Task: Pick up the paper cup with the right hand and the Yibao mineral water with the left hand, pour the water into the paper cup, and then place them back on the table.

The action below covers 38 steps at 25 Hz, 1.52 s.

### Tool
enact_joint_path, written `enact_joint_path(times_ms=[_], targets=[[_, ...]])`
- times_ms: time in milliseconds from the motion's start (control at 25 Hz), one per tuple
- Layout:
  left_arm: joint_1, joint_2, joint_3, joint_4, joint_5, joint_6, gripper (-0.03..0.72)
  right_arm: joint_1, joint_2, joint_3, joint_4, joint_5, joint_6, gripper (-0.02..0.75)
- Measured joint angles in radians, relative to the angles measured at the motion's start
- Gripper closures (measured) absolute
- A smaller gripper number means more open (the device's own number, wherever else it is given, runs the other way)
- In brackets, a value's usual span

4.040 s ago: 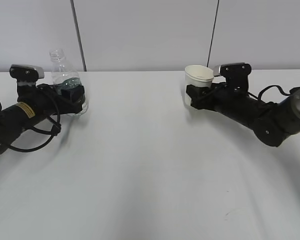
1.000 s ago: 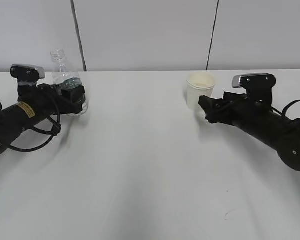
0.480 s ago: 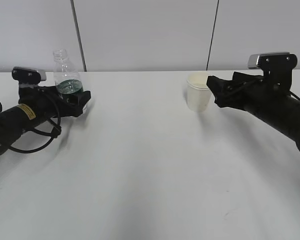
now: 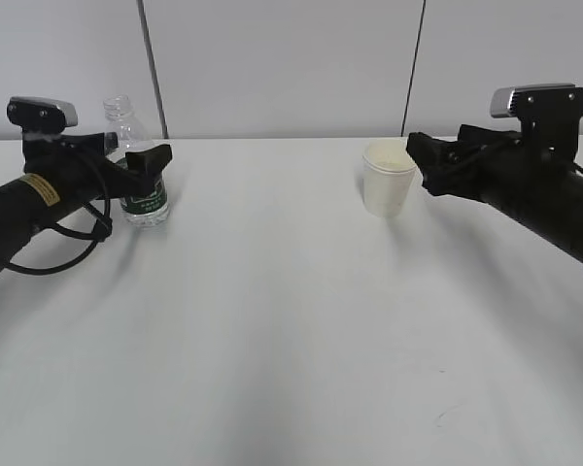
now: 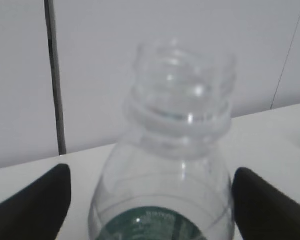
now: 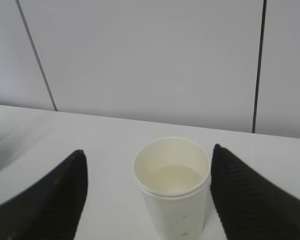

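Cup (image 4: pixel 389 189) and bottle (image 4: pixel 141 160) are placed upright on bench (image 4: pixel 291 320) | left gripper (image 4: pixel 136 155) spread | right gripper (image 4: pixel 423 160) spread, nothing held

Slanted front exterior view; wrist views close, level, toward rear wall.

- A bare lab or test bench: plain white table (image 4: pixel 291 340) throughout.
- Pale panelled wall (image 4: pixel 282 58) at 12 o'clock, with dark vertical seams.
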Motion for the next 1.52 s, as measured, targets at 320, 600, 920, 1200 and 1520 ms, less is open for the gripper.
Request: enact_joint_path(times_ms=[320, 600, 920, 1200, 1520], targets=[[0.0, -0.127, 0.014, 0.016, 0.048, 0.0, 0.096, 0.0, -0.065, 0.0, 0.0, 0.029, 0.0, 0.143], [0.0, -0.231, 0.018, 0.017, 0.132, -0.009, 0.099, 0.0, -0.132, -0.007, 0.0, 0.066, 0.0, 0.143], [0.0, -0.37, 0.004, 0.006, 0.317, -0.063, 0.118, 0.0, -0.23, -0.175, -0.006, 0.441, 0.007, 0.143], [0.0, -0.478, -0.074, 0.011, 0.577, -0.195, 0.121, 0.0, -0.254, -0.388, -0.006, 0.837, 0.065, 0.143], [-0.036, -0.597, -0.127, 0.018, 1.065, -0.255, 0.125, 0.0, -0.254, -0.672, 0.028, 1.355, 0.077, 0.143]])
